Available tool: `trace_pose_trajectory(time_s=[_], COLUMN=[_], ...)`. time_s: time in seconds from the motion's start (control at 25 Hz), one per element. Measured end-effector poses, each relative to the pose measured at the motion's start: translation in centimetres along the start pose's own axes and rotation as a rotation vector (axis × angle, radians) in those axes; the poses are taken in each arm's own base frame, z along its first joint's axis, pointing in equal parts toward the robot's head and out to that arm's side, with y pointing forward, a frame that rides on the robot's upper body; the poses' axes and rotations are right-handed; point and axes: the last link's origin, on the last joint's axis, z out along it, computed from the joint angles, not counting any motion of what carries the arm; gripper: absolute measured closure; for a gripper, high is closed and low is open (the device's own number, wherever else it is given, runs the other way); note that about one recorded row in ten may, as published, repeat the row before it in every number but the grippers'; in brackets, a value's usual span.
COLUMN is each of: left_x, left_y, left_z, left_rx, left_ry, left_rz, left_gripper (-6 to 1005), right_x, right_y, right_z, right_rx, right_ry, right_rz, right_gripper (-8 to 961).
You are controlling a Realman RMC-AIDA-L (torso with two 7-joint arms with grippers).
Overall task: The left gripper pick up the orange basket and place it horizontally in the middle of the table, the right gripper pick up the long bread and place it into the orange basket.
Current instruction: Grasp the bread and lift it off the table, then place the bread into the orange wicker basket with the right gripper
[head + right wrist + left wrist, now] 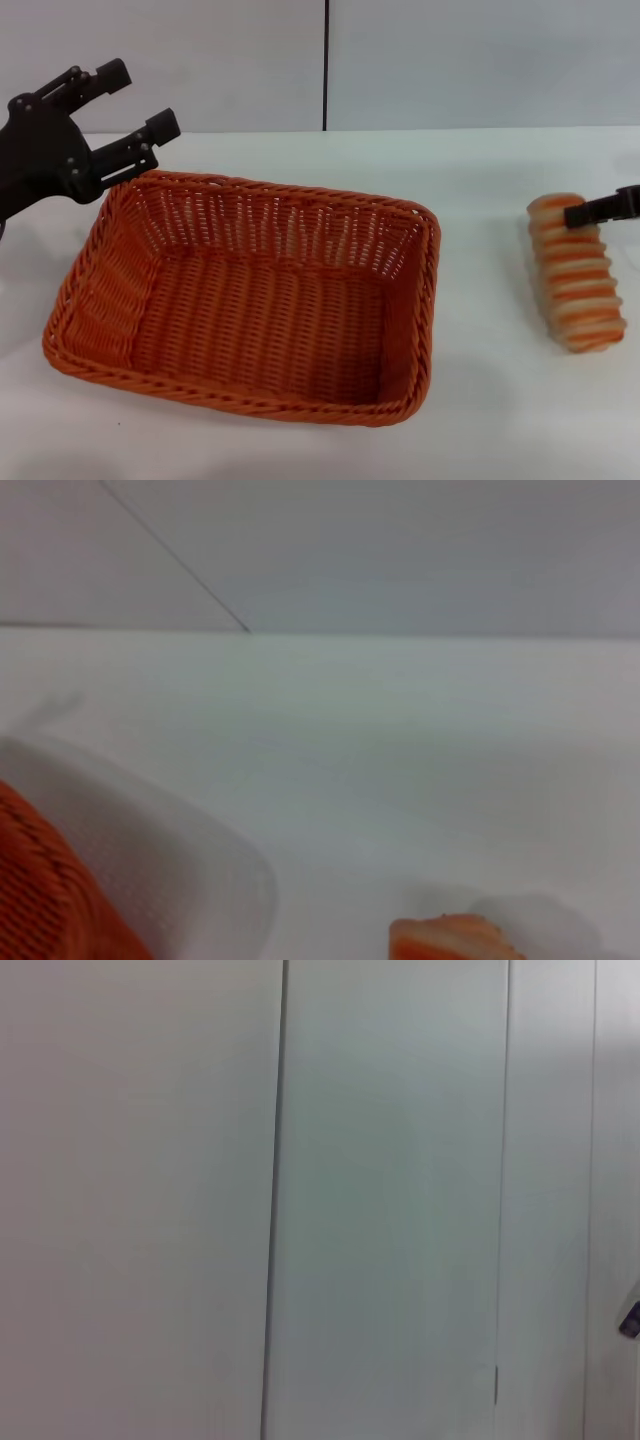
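White table (380, 750) meeting grey wall (420, 550); orange basket (45, 890) corner at one edge, long bread (450, 942) tip nearby.

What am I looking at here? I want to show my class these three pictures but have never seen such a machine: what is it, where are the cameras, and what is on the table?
It is a robot with two arms, each ending in a gripper. One picture looks down from its head; the others come from cameras on its wrists. On the white table sits an empty orange basket. The left gripper hangs open just above the basket's far left corner, holding nothing. To the right lies a striped long bread, with the right gripper at its far end; whether it grips yet is unclear. The left wrist camera sees only wall. The right wrist camera sees table, a basket corner and the bread's tip.
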Motion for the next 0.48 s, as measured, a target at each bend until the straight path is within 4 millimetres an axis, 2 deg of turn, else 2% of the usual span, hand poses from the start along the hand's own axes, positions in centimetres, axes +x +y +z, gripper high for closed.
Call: trace_pose_trajectory(time_s=[0.2, 0.32, 0.48], left_x=[0.2, 0.4, 0.4], left_y=[-0.1, -0.1, -0.1], left_z=[0.0, 0.1, 0.1], left_rx=[0.005, 0.004, 0.007], left_ry=[0.015, 0.023, 0.026], left_rz=[-0.002, -0.001, -0.005], left_gripper=[189, 189, 189], right_x=[-0.9, -1.6, -2.0], right_y=[1.1, 2.6, 4.9], right_z=[-3.4, -5.7, -7.5], right_rx=[0.001, -0.016, -0.104], right_ry=[-0.067, -0.123, -0.155], right_rz=[-0.04, -0.099, -0.163], right_gripper=[662, 675, 692])
